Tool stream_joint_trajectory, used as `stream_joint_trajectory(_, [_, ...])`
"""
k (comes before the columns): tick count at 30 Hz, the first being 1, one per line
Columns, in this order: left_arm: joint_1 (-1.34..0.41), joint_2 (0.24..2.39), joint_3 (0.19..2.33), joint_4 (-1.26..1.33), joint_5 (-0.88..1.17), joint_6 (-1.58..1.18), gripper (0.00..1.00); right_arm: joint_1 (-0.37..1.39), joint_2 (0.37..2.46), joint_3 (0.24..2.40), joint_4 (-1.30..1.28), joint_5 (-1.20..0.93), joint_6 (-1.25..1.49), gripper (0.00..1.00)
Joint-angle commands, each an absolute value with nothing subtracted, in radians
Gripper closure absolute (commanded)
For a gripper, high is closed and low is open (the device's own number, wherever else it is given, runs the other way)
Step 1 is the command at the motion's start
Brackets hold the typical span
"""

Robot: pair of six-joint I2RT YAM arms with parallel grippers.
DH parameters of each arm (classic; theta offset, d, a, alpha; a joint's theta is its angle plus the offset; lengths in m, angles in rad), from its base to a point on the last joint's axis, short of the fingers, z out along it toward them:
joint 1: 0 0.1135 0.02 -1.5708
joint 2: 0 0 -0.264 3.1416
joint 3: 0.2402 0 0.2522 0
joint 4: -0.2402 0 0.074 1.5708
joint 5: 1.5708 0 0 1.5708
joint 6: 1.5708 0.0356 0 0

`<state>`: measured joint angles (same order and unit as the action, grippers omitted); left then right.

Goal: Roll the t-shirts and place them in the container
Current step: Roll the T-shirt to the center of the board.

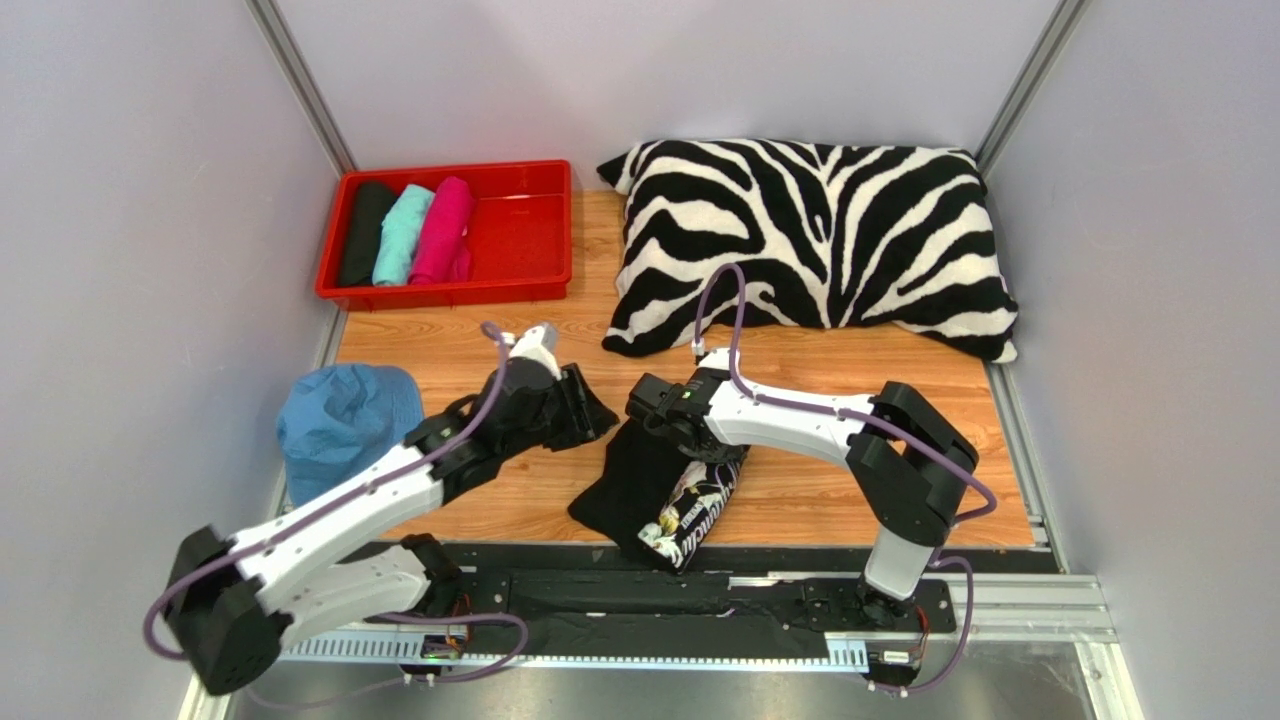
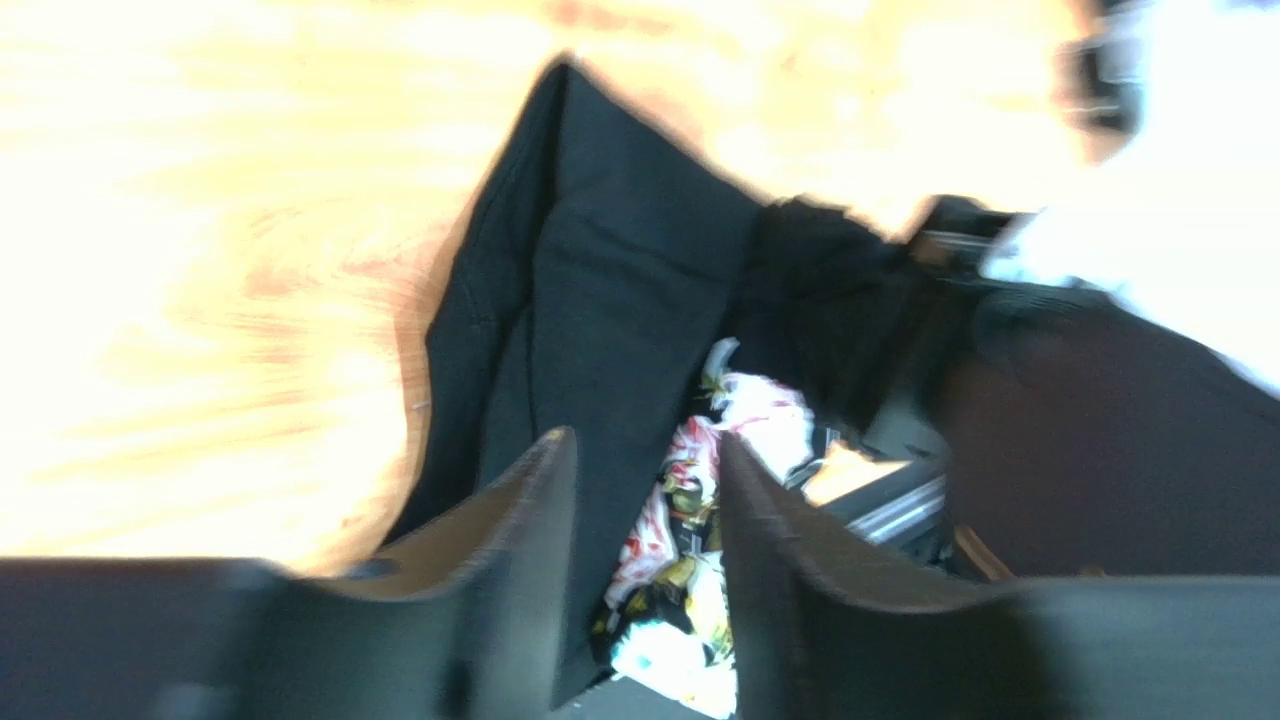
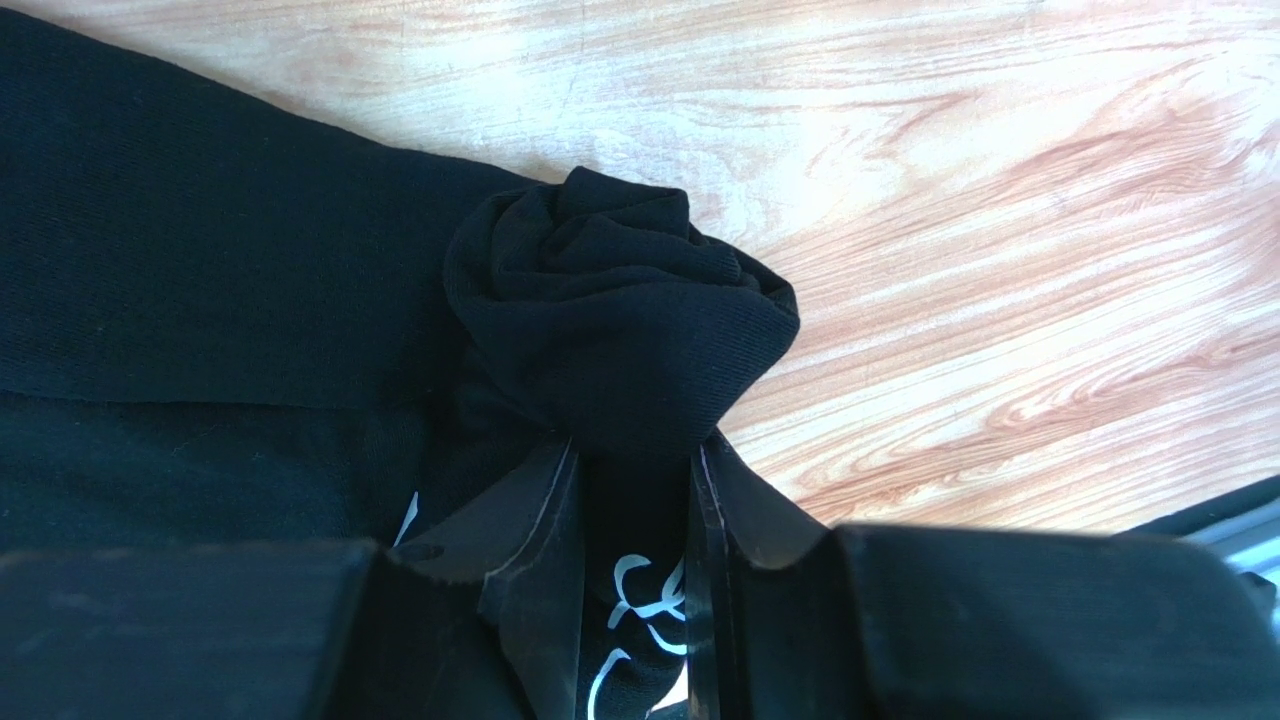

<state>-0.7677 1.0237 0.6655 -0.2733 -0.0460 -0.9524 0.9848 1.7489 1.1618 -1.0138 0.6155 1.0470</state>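
at the near centre of the wooden table (image 1: 804, 503), the large black t-shirt (image 1: 639, 480) lies bunched, with its white print showing at the near end. the right gripper (image 3: 631, 458) is clamped on a rolled knot of this shirt's black fabric: in the right wrist view both fingers press against the cloth and the knot bulges just beyond the tips. the left gripper (image 2: 646, 450) hangs just above the same shirt, fingers parted, nothing between them; the left wrist view is blurred. at the far left corner, a red tray (image 1: 526, 248) holds three rolled t-shirts side by side: black roll (image 1: 364, 233), teal roll (image 1: 401, 233), pink roll (image 1: 445, 228). a zebra-striped pillow (image 1: 819, 240) lies at the far right. a blue hat (image 1: 349, 428) lies at the left edge, beside the left arm
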Motion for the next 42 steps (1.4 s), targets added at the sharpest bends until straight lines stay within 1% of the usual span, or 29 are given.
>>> stream_joint_trajectory(1, [-0.873,0.813,0.664,-0.403,-0.244,-0.916,0.44,0.977,1.792,1.196,-1.025,0.612,1.026,0.96])
stream_joint_trajectory(2, [-0.902,0.784,0.673,-0.447,-0.265,-0.901,0.42,0.976,1.796,1.203,-1.031,0.609,1.025,0.96])
stream_joint_trajectory(5, [-1.079,0.798,0.718,-0.518,-0.403,-0.873,0.40,0.974,1.818,1.224,-1.045,0.604,1.017,0.96])
stream_joint_trajectory(6, [-1.129,0.813,0.733,-0.532,-0.495,-0.873,0.40,0.974,1.828,1.235,-1.045,0.603,1.017,0.96])
stream_joint_trajectory(7, [-1.229,0.856,0.759,-0.541,-0.533,-0.871,0.40,0.974,1.835,1.242,-1.049,0.598,1.012,0.95])
stream_joint_trajectory(8, [-1.277,0.883,0.775,-0.569,-0.576,-0.880,0.39,0.974,1.842,1.249,-1.058,0.594,1.011,0.96])
stream_joint_trajectory(9, [-1.331,0.912,0.791,-0.581,-0.665,-0.885,0.39,0.974,1.848,1.256,-1.063,0.589,1.009,0.96])
stream_joint_trajectory(10, [-1.418,0.980,0.826,-0.598,-0.711,-0.896,0.38,0.974,1.861,1.268,-1.066,0.588,1.005,0.96])
stream_joint_trajectory(12, [-1.492,1.052,0.868,-0.652,-0.826,-0.933,0.36,0.974,1.868,1.278,-1.075,0.577,1.002,0.95])
stream_joint_trajectory(14, [-1.560,1.158,0.925,-0.664,-0.874,-0.933,0.34,0.974,1.875,1.285,-1.074,0.566,0.993,0.95])
stream_joint_trajectory(17, [-1.609,1.310,1.008,-0.663,-0.905,-0.896,0.32,0.974,1.878,1.292,-1.074,0.555,0.982,0.95])
stream_joint_trajectory(19, [-1.621,1.414,1.066,-0.661,-0.908,-0.873,0.26,0.973,1.878,1.293,-1.072,0.551,0.979,0.95])
stream_joint_trajectory(21, [-1.625,1.475,1.104,-0.661,-0.891,-0.830,0.25,0.971,1.879,1.293,-1.069,0.543,0.979,0.95])
stream_joint_trajectory(22, [-1.624,1.533,1.141,-0.661,-0.884,-0.818,0.20,0.969,1.881,1.293,-1.068,0.538,0.974,0.95])
stream_joint_trajectory(28, [-1.628,1.716,1.253,-0.719,-0.861,-0.796,0.18,0.962,1.885,1.285,-1.054,0.511,0.973,0.95])
stream_joint_trajectory(31, [-1.628,1.773,1.281,-0.732,-0.858,-0.790,0.15,0.959,1.887,1.281,-1.045,0.502,0.971,0.95])
stream_joint_trajectory(42, [-1.626,1.925,1.333,-0.762,-0.851,-0.787,0.13,0.956,1.887,1.278,-1.037,0.486,0.974,0.96])
